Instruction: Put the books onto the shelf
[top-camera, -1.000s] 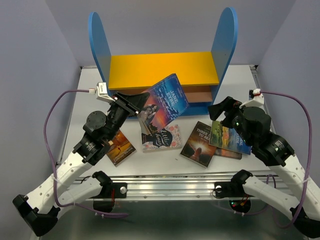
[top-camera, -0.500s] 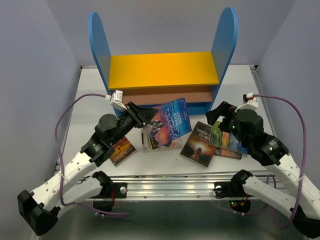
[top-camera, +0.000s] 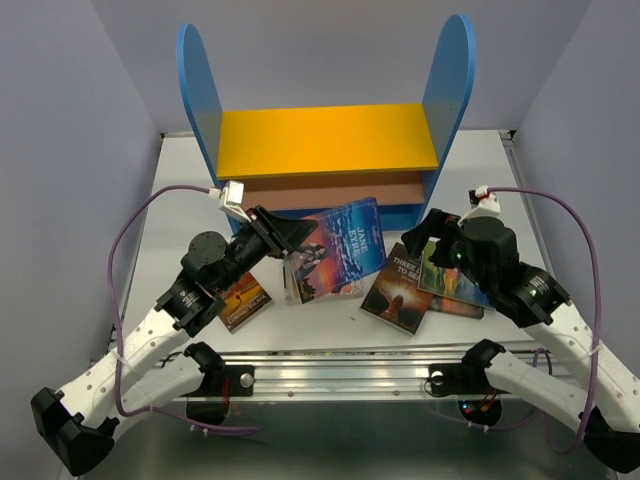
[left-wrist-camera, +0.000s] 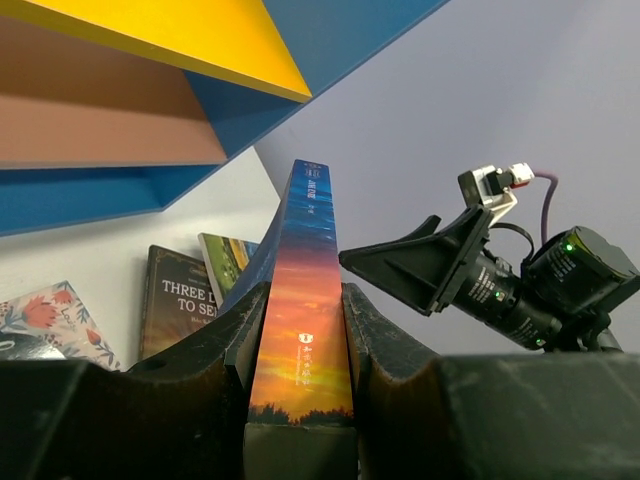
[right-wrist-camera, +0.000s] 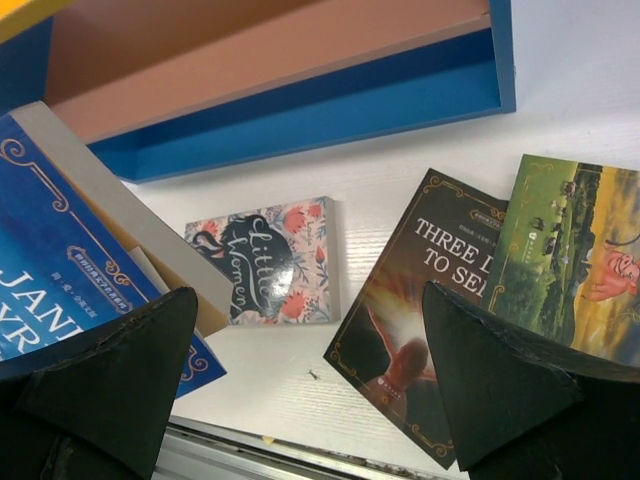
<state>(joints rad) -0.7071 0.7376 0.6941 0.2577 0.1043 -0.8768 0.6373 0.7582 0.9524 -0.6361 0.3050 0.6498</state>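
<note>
My left gripper (top-camera: 288, 236) (left-wrist-camera: 297, 300) is shut on the spine of a blue-purple book (top-camera: 340, 248) (left-wrist-camera: 300, 340). It holds the book tilted in front of the shelf (top-camera: 325, 140), over the flowered book (top-camera: 296, 287) (right-wrist-camera: 270, 262). That held book's blue cover (right-wrist-camera: 60, 270) fills the left of the right wrist view. My right gripper (top-camera: 428, 232) (right-wrist-camera: 309, 292) hangs open above the table. The dark brown book (top-camera: 398, 290) (right-wrist-camera: 420, 300) and the green landscape book (top-camera: 455, 275) (right-wrist-camera: 580, 260) lie under it. An orange-brown book (top-camera: 243, 297) lies under my left arm.
The shelf's brown middle board (right-wrist-camera: 270, 60) and blue base (right-wrist-camera: 330, 110) stand just beyond the books. Tall blue side panels (top-camera: 200, 85) rise at both ends. The metal rail (top-camera: 340, 365) runs along the table's near edge.
My left arm has drawn the blue-purple book down and nearer, away from the shelf front. My right gripper has shifted a little left, still open.
</note>
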